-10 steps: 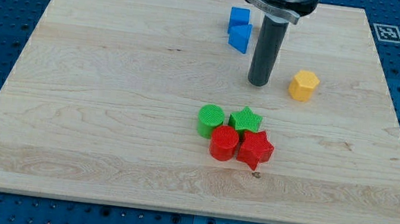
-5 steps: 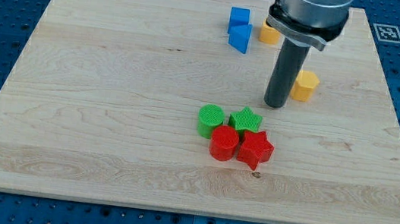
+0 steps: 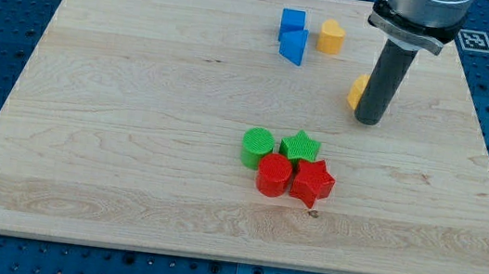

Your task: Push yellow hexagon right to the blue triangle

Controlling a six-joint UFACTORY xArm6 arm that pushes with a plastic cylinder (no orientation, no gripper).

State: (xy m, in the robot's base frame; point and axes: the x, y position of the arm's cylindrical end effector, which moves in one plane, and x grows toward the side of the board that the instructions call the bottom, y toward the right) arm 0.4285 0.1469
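Observation:
The yellow hexagon (image 3: 357,91) is at the view's upper right, mostly hidden behind my rod; only its left edge shows. My tip (image 3: 368,122) is on the board just below and right of that edge, close to the hexagon. The blue triangle (image 3: 294,47) lies to the hexagon's upper left, with a blue cube (image 3: 292,20) touching it from above. A second yellow block (image 3: 331,37) sits just right of the blue pair.
A tight cluster lies near the board's middle: a green cylinder (image 3: 258,146), a green star (image 3: 300,147), a red cylinder (image 3: 273,174) and a red star (image 3: 312,182). The wooden board (image 3: 134,123) rests on a blue perforated table.
My rod has swung from the hexagon's left, round below it, to the right, and now covers most of it. The hexagon seems nudged slightly left and up. The second yellow block has come into view.

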